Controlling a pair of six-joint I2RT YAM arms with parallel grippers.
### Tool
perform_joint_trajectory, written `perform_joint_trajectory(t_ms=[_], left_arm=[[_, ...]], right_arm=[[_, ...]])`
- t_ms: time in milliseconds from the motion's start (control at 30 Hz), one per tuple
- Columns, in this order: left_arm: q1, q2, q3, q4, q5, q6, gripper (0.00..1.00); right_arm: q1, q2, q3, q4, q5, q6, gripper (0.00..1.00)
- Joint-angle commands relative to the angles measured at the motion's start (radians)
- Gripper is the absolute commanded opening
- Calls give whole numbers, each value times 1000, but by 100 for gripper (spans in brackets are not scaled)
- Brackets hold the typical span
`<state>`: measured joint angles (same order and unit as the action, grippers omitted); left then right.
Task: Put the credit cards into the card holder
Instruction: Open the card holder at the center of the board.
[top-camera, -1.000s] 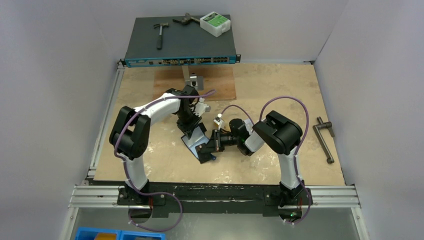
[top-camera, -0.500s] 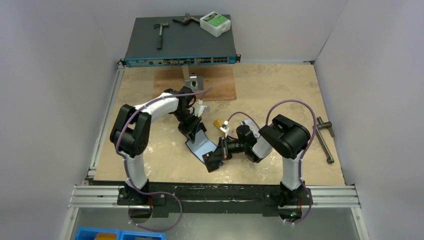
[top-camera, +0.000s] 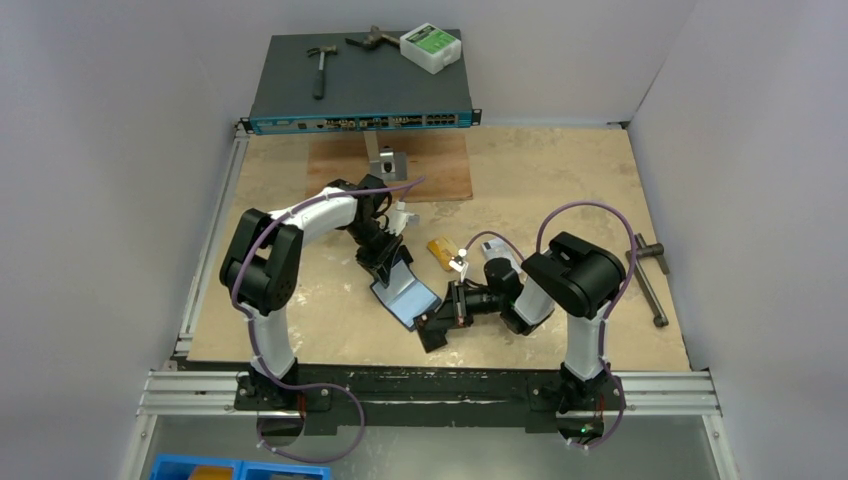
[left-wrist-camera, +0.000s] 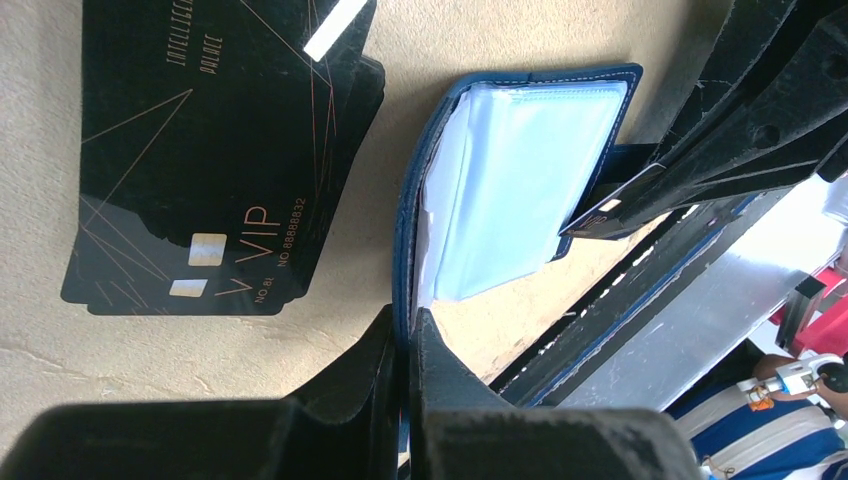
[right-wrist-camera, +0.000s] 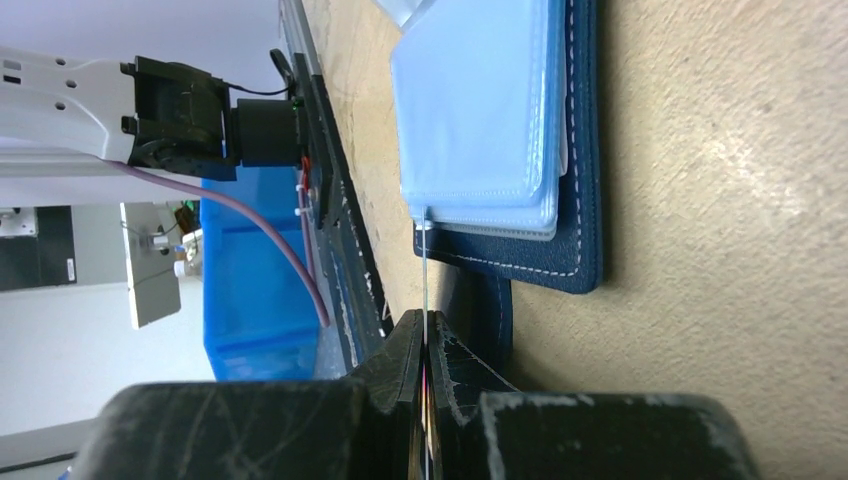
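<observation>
Where the overhead camera looks down on the table (top-camera: 560, 200), the card holder (top-camera: 408, 297) lies open just on the near side of centre, its pale blue inside facing up. The left gripper (top-camera: 385, 262) sits at the holder's 11 o'clock, pinched on the raised far flap. The right gripper (top-camera: 430, 328) sits at its 4 o'clock, fingers together, though what they hold is too small to make out here. An orange-gold card (top-camera: 440, 248) lies flat at the holder's 1 o'clock, apart from it.

In the left wrist view, the fingers at 6 o'clock are clenched on the holder's navy edge. A black card (left-wrist-camera: 200, 150) printed VIP rests on the table at the holder's 9 o'clock, near it but not touching. At 3 o'clock a dark card (left-wrist-camera: 610, 208), carried by the other arm, meets the clear sleeves (left-wrist-camera: 520, 180).

In the right wrist view, the fingers at 6 o'clock grip that card, seen edge-on. Its tip touches the nearest corner of the sleeves. A blue bin (right-wrist-camera: 250, 270) shows at 9 o'clock.
</observation>
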<state>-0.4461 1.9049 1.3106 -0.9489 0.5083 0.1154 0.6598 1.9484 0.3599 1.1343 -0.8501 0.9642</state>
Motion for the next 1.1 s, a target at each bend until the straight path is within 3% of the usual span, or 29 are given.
perform_joint_trajectory(t_ms=[0, 500, 1067], left_arm=[[1, -50, -4, 19, -5, 4, 0], [-11, -56, -4, 21, 8, -3, 0], [-24, -71, -5, 21, 12, 1, 0]], right_arm=[[-8, -7, -30, -14, -4, -16, 0], [-13, 9, -20, -11, 0, -12, 0], [-13, 28, 46, -136, 21, -45, 0]])
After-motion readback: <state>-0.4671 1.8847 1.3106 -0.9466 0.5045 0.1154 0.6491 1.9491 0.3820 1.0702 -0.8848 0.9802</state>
